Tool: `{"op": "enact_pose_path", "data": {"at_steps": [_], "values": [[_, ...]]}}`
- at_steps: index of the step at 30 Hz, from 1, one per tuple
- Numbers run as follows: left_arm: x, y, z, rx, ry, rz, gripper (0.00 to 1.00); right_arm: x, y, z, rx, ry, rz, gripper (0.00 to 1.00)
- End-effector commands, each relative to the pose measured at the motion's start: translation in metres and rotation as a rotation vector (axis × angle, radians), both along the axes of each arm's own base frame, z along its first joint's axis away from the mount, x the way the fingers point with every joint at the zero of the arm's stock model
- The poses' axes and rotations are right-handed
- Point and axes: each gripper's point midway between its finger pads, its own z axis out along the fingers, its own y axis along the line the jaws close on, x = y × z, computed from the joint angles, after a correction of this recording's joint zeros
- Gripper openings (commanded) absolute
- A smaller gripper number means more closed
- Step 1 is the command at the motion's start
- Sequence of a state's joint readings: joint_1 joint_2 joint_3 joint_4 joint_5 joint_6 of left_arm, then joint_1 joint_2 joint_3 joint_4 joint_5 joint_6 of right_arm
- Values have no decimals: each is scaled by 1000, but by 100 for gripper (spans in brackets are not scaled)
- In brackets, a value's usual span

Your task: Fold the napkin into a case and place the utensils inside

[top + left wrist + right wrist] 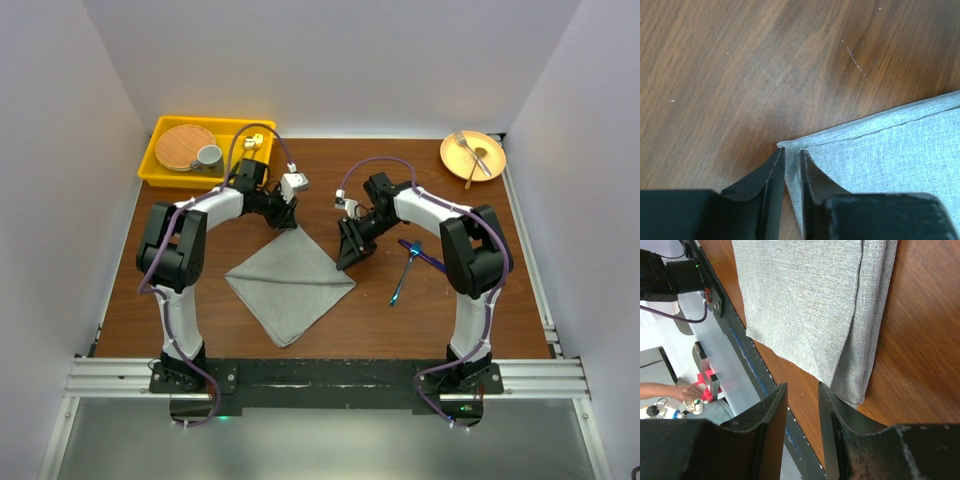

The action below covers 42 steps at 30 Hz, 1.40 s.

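Napkin [290, 280] lies folded on the worktop [380, 330] between the two arms, turned like a diamond. The right wrist view shows its doubled layers along one edge. At its far corner the left fingers [801, 160] stand parted by only a narrow slit. The corner's tip lies right at that slit and the cloth rests flat on the wood, so they look released rather than clamped. At the napkin's right corner the right fingers [781, 396] hang loosely apart, with bare wood in the gap and nothing gripped. The folded corner sits just beside one tip. Both utensils [408, 268] lie together on the worktop to the right of the napkin, near the right arm and apart from the cloth. A yellow bin [150, 178] holding a cup [209, 156] sits at the far left, and a plate [450, 162] at the far right.
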State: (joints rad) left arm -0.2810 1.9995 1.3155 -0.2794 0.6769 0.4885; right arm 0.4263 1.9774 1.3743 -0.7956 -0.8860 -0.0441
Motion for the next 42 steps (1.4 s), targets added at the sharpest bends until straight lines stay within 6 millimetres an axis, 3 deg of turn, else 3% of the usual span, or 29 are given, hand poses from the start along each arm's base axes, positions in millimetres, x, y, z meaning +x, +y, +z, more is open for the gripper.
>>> {"op": "enact_pose_path", "data": {"at_steps": [1,11,17,25,33,42], "values": [[9,-2,28,-39,-52,-10,29,8,8,9,38,-16,4,36],[4,-5,22,-53,-23,-29,27,8,8,8,36,-14,3,36],[4,-8,21,-63,-15,-43,16,9,8,8,29,-18,4,36],[0,-8,18,-63,-2,-62,9,11,8,6,27,-9,2,36],[4,-5,9,-36,-3,-42,27,11,9,5,26,-4,4,36],[2,-5,2,-29,11,-48,20,12,8,3,21,-3,3,36]]}}
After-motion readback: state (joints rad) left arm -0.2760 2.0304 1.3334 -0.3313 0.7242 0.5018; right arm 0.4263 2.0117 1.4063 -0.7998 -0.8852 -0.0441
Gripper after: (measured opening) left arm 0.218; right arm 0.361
